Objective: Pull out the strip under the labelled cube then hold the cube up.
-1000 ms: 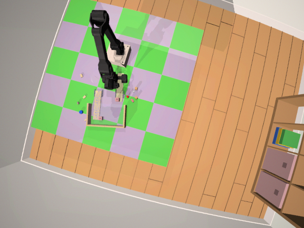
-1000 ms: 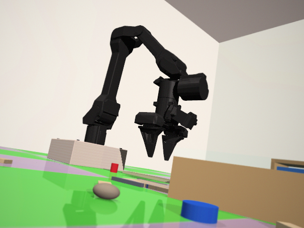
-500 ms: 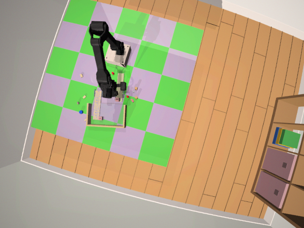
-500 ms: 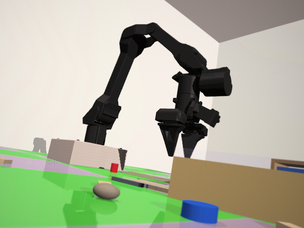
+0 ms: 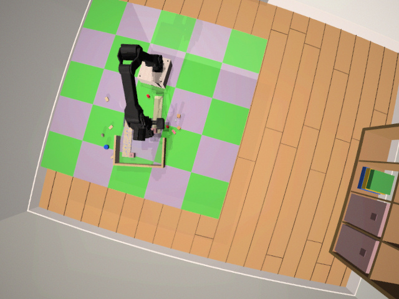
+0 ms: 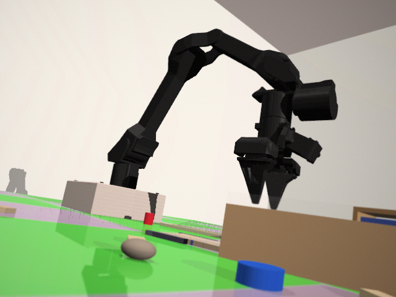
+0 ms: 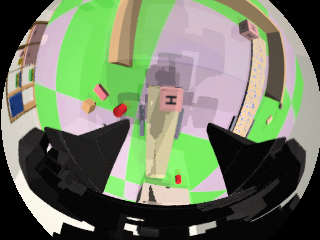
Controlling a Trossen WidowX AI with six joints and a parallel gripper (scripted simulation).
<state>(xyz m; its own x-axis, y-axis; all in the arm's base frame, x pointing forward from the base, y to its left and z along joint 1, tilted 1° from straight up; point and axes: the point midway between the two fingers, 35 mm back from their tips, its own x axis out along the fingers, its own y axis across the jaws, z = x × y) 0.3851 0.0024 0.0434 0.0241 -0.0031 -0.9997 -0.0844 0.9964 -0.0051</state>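
Observation:
A pink cube marked H sits at the far end of the plain beige strip, toward its right edge in the wrist view. Short grey rails flank this strip. A second pink cube with dark marks is at the far end of the blue-speckled strip. My gripper is open and empty, above the plain strip and on the near side of the H cube in the wrist view. The top view hides the fingertips.
A three-sided wooden wall stands around the strips' far ends. A red cylinder and orange block lie left of the plain strip in the wrist view. Another red cylinder stands nearer the base. A blue cylinder is outside the wall.

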